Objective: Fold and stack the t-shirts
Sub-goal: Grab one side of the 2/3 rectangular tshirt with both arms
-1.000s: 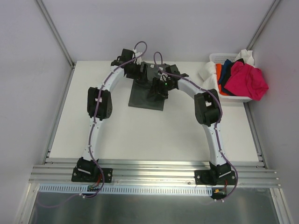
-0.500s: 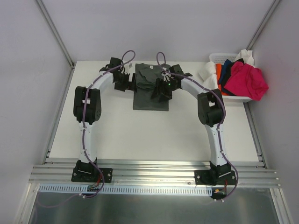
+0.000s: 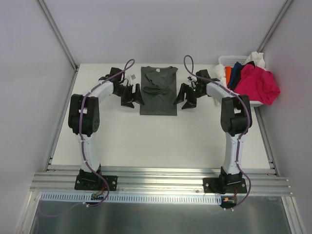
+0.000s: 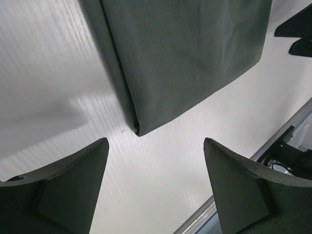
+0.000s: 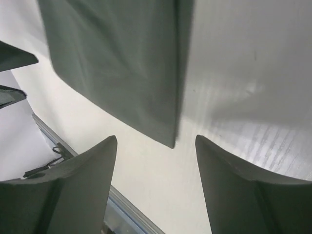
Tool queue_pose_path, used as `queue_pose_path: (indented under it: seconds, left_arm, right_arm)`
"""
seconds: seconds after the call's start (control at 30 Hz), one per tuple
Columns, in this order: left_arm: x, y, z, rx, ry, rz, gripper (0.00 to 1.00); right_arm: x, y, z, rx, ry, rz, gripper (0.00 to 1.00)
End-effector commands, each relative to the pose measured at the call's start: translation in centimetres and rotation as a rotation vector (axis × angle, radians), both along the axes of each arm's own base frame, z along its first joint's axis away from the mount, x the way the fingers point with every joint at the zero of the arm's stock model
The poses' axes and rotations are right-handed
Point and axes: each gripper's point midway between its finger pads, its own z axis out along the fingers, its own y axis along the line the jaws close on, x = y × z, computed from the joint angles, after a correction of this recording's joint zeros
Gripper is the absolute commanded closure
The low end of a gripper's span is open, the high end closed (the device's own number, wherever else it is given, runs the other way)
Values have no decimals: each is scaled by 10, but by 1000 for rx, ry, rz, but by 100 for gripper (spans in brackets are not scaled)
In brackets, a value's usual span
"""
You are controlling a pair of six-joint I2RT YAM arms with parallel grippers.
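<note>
On the table (image 3: 146,141), far side: charcoal t-shirt (image 3: 158,91), folded flat
Left gripper (image 3: 135,102): wide open, empty, just beside its left edge
Right gripper (image 3: 184,103): wide open too, empty, right edge

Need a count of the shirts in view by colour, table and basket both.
Charcoal grey shirt, on the table: 1
Magenta-pink shirt, in the basket: 1
Navy shirt, in the basket: 1
Orange shirt, in the basket: 1
White shirt, in the basket: at least 1; cannot tell if more
Total: at least 5
</note>
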Motion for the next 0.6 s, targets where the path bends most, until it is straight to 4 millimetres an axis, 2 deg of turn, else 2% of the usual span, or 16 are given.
queue_pose_path:
  seconds: [0.0,0.13,0.23,0.4,0.57]
  left_arm:
    - [-18,-14,3,-74,80,-6,21]
    - [-31,-18,-9,-78,133,-15,22]
    - [-34,-24,-13,-78,144,-25,23]
    - [-33,-34,-19,-70,149,-41,25]
    - [-33,-41,-20,-74,151,-54,27]
  right_arm:
    - [-26,2,-1,33,93,11,31]
    - [-38,0,-16,27,154,-7,34]
    - [-41,0,-24,20,175,-9,38]
    - [-29,2,-30,10,162,-6,50]
    - [-28,4,-34,15,164,-2,57]
